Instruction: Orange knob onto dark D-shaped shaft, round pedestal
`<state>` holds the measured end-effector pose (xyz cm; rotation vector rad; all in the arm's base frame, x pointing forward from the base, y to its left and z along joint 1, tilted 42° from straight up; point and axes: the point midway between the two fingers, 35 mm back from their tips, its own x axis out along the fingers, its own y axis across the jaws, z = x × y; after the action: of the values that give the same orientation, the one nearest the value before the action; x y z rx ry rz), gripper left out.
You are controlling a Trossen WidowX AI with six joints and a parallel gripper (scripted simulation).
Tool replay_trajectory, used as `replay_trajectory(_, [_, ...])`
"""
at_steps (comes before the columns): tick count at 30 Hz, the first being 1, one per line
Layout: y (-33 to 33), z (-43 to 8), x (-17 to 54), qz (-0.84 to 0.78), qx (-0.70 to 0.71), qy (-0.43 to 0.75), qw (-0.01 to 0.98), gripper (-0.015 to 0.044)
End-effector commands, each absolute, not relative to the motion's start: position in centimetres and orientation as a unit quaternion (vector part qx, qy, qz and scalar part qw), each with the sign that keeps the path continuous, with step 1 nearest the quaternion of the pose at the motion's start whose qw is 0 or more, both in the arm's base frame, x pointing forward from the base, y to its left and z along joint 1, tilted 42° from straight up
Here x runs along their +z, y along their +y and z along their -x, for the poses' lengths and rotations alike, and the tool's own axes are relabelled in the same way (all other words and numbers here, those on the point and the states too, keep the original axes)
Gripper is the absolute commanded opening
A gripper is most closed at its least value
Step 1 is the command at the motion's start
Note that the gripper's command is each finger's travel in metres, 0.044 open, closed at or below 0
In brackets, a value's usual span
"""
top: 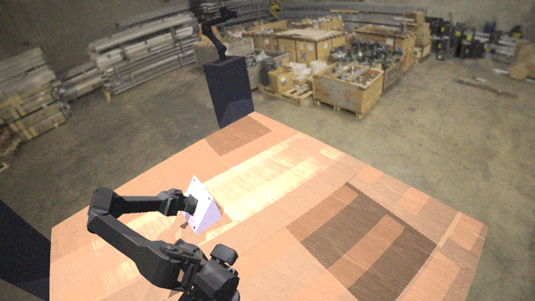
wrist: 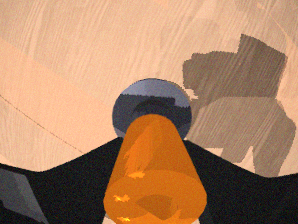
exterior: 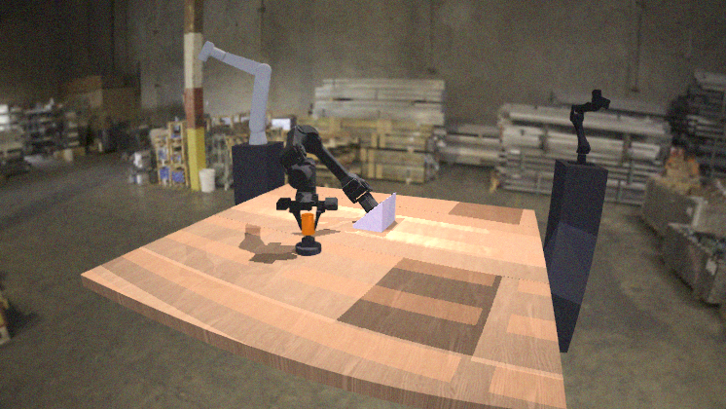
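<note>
The orange knob (exterior: 308, 224) (wrist: 155, 160) stands upright between the fingers of my gripper (exterior: 308, 226) (wrist: 152, 144), which is shut on it. The knob's lower end is right above the round dark pedestal (exterior: 308, 248) (wrist: 176, 118), in line with its middle as far as the views show. A short dark part shows between the knob and the pedestal's wide base, so the knob is not down on the base. The shaft's flat side and the knob's hole are hidden. In the top view the arm hides the knob and the pedestal.
A pale violet wedge block (top: 206, 216) (exterior: 384, 214) with a sloped face stands on the wooden table (top: 262, 258) (exterior: 284, 305) beside the arm, close to its base. Dark stands carrying other arms are beyond the table's edges.
</note>
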<state>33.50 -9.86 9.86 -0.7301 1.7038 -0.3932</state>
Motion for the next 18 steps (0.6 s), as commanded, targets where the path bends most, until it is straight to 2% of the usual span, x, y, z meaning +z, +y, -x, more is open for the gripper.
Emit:
replay_trajectory(1, [-9.7, -33.74, 10.15, 0.313, -0.169, 0.729, 0.585, 0.0])
replay_trajectory(9, [-9.63, -33.94, 10.36, 0.37, -0.095, 0.742, 0.551, 0.0])
replay_trajectory(18, [-10.05, -34.1, 10.07, 0.373, -0.092, 0.743, 0.549, 0.0])
